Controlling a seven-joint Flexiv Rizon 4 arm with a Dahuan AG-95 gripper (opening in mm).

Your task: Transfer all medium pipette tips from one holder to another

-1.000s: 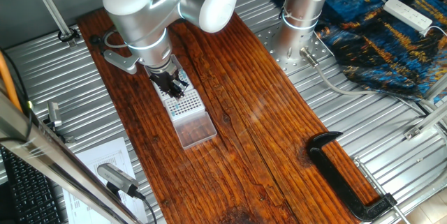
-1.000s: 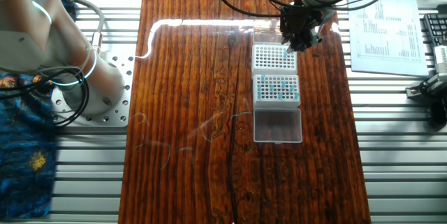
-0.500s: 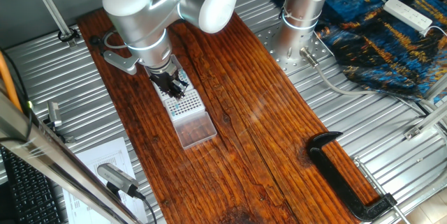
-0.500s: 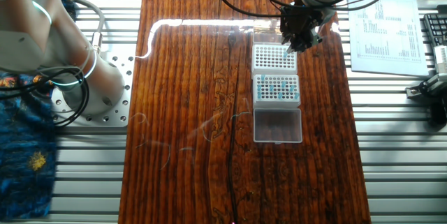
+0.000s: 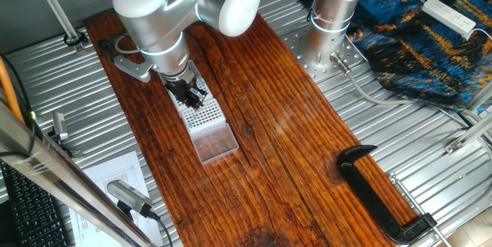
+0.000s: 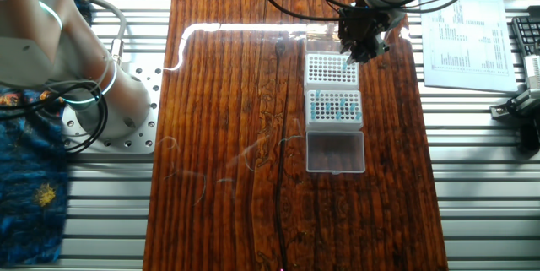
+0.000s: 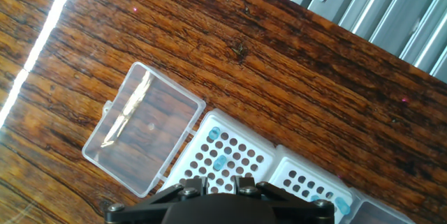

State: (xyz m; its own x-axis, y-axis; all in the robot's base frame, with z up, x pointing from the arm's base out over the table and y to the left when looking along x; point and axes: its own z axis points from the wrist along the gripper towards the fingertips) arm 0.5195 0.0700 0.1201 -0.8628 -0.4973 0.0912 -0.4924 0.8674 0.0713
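Note:
Two white pipette tip holders lie end to end on the wooden table. The far holder [image 6: 329,69] shows mostly bare holes. The near holder [image 6: 335,106] carries several medium pipette tips [image 6: 339,111], seen as teal dots. My gripper [image 6: 353,53] hangs low over the far holder's right corner. In the hand view the two finger stubs [image 7: 190,182] stand a little apart at the bottom edge, over a holder [image 7: 244,155] with teal tips [image 7: 214,135] in it. The fingertips themselves are in view. From the other side the gripper [image 5: 194,101] covers part of the holders [image 5: 204,113].
A clear plastic lid [image 6: 336,151] lies flat against the near holder's end, also seen as lid [image 7: 143,137] and lid [image 5: 214,141]. A black clamp [image 5: 380,193] sits at the table's far corner. Printed paper [image 6: 460,26] lies beside the table.

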